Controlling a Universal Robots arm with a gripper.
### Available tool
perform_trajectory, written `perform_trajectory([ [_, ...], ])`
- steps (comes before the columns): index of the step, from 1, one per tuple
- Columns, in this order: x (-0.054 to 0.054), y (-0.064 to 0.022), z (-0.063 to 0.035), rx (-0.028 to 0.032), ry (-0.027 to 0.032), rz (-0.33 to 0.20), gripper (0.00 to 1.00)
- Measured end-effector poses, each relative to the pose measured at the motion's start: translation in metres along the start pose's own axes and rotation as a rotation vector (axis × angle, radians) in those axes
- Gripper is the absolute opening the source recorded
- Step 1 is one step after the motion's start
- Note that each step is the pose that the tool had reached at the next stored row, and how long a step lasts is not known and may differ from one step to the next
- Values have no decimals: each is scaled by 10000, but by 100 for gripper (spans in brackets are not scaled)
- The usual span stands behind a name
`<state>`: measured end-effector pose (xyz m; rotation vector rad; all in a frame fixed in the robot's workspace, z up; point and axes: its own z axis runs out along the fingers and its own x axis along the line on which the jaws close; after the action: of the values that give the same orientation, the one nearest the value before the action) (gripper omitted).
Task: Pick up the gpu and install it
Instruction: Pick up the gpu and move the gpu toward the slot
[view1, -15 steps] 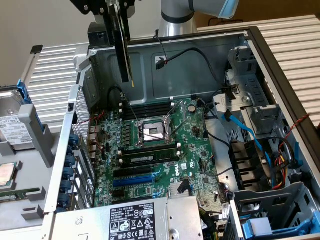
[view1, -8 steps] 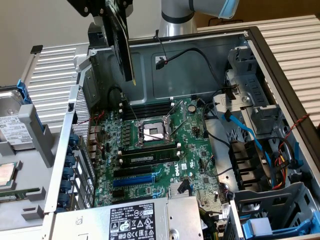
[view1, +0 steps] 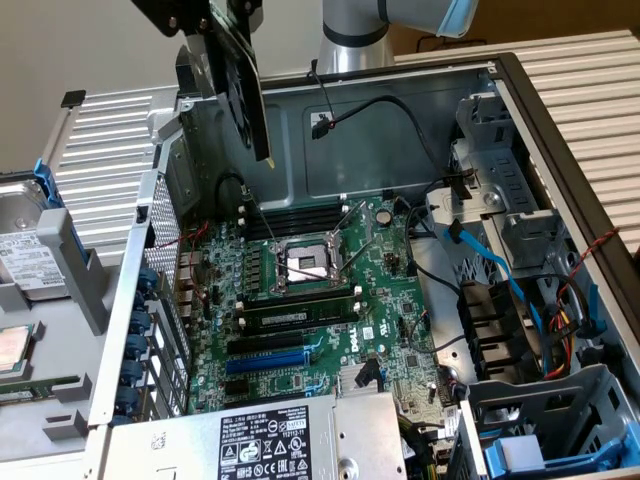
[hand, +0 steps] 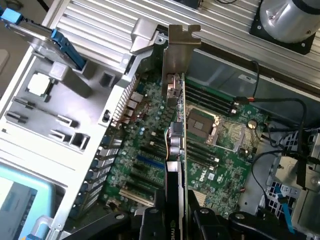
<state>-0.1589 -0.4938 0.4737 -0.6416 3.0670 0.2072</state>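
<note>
We are watching the gripper (hand: 178, 216) clamping the gpu (hand: 175, 145), hanging tilted above the motherboard (view1: 380, 290); we are judging it risks missing the blue slot (view1: 265, 357) or snagging its bracket (hand: 178, 55).

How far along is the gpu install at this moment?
Done: the gpu is picked up, clamped in the end effector. In hand: it hangs in the air above the open case, clear of the motherboard. Left: seating it; the long blue slot on the board is empty.
</note>
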Motion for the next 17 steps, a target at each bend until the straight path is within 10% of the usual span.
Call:
perform_trajectory([
  [9, -9, -4, 3, -45, 207, -1590, 27],
  [17, -68, -30, 2, -57, 265, -2038, 27],
])
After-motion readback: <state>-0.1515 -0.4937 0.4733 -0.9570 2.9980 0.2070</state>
